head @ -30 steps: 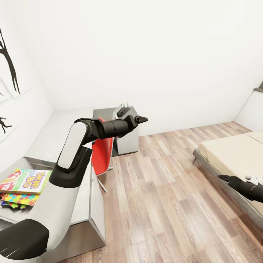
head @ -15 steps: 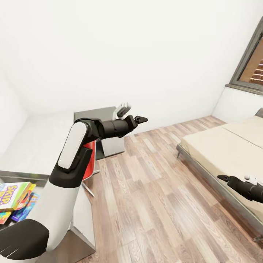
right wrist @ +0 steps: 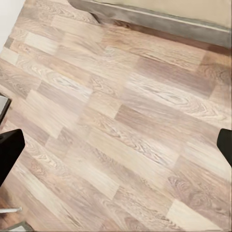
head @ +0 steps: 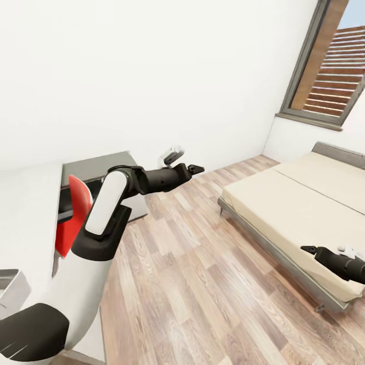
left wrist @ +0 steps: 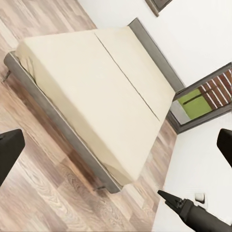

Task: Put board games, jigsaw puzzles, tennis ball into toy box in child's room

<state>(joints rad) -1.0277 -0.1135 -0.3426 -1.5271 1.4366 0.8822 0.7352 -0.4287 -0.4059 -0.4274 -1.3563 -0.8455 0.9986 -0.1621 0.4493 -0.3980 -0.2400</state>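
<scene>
Beige mattress on the grey-framed bed (head: 299, 203) lies bare; toy box corner (head: 12, 289) barely shows. Left gripper (left wrist: 116, 140) and right gripper (right wrist: 116, 145) are both spread, grasping nothing.

- Wood floor (head: 203, 284) ahead of me: open lane btwn bed (head: 299, 213) on my right & red chair (head: 71, 213), table (head: 30, 203) on my left.
- Wall (head: 152, 76) closes the far end.

White walls (head: 152, 66), wood-plank floor (head: 203, 284). Window (head: 329, 61) upper right of head view, dark frame, slatted brown outside. Bed (head: 299, 213) at right: beige mattress, grey frame, low headboard. Red chair (head: 71, 213) at left beside grey cabinet (head: 96, 170). Even, flat lighting.
</scene>
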